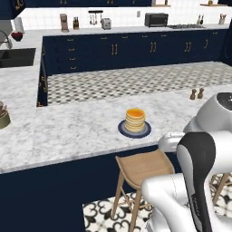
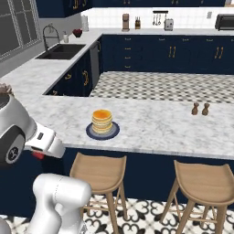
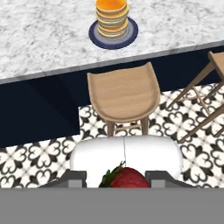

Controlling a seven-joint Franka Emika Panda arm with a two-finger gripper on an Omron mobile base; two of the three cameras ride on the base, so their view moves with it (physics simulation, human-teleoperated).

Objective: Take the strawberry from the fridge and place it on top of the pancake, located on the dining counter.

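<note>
Near edge of surface (image 1: 68,131), above stool (image 3: 124,94): strawberry (image 3: 127,178) pinched in gripper (image 3: 124,180), pancake (image 1: 135,119) far ahead on plate (image 1: 123,130). Risk judged: berry squeezed out or dropped short if swung over carelessly.

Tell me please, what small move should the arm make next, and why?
Probably carry the hand forward and up, over the counter edge toward the pancake. The strawberry sits between the fingers, but the hand hangs above a stool, short of the dining counter and the plate.

Dining counter (image 1: 68,127) bears plated pancake (image 1: 135,119), 2 shakers (image 1: 196,94).
</note>
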